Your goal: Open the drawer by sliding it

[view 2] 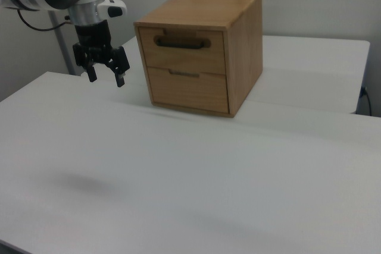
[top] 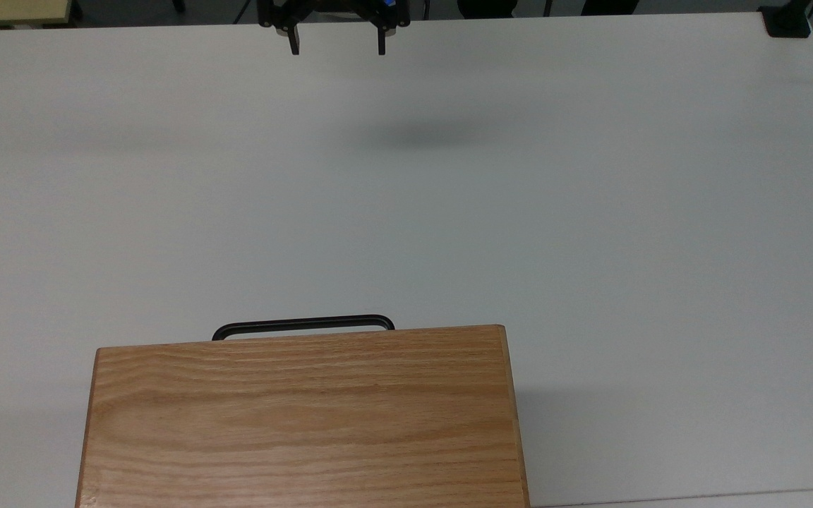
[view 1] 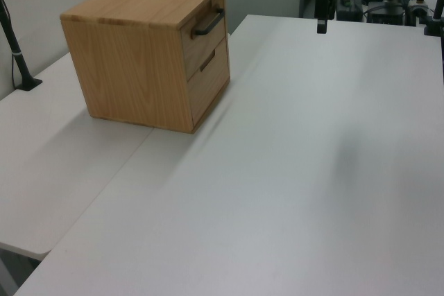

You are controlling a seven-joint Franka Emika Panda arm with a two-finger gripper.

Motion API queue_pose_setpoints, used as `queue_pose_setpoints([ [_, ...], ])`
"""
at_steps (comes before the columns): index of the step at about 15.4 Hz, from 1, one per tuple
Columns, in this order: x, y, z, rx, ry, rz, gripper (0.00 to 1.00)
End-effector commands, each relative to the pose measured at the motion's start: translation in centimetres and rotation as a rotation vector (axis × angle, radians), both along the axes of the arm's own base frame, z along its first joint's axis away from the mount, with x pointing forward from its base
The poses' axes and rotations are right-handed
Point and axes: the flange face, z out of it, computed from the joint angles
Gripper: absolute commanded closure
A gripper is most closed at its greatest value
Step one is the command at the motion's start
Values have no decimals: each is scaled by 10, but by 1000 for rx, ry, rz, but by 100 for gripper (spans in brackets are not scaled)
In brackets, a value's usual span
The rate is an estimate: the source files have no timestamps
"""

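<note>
An oak cabinet (top: 300,416) stands at the near edge of the top view. Its upper drawer (view 2: 181,52) sits flush and closed, with a long black bar handle (view 2: 181,43) across the front; the handle (top: 303,324) pokes out past the cabinet top, and the left view catches it too, handle (view 1: 208,23). My gripper (top: 338,49) hangs open above the table's far edge in the top view, well away from the handle, with nothing between its fingers. In the right view the gripper (view 2: 106,80) hovers left of the cabinet front. The gripper (view 1: 322,27) is at the far end in the left view.
A lower drawer (view 2: 187,90) with a small recessed pull sits under the upper one. The white table (top: 590,212) stretches bare between gripper and cabinet. A black clamp (top: 787,25) grips the top view's far right corner, and a black post (view 1: 17,53) stands left of the cabinet.
</note>
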Motion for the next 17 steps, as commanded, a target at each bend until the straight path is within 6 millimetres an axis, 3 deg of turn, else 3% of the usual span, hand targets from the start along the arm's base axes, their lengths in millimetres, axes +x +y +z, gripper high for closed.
queue_pose_setpoints([
  [1, -1, 3, 0, -6, -11, -7, 0],
  [8, 2, 1, -4, -9, -8, -6, 0],
  [10, 2, 1, 3, -7, -11, -5, 0],
  [15, 0, -20, 14, -6, -4, -79, 0],
  [17, 1, -20, 14, -11, -4, -110, 0],
])
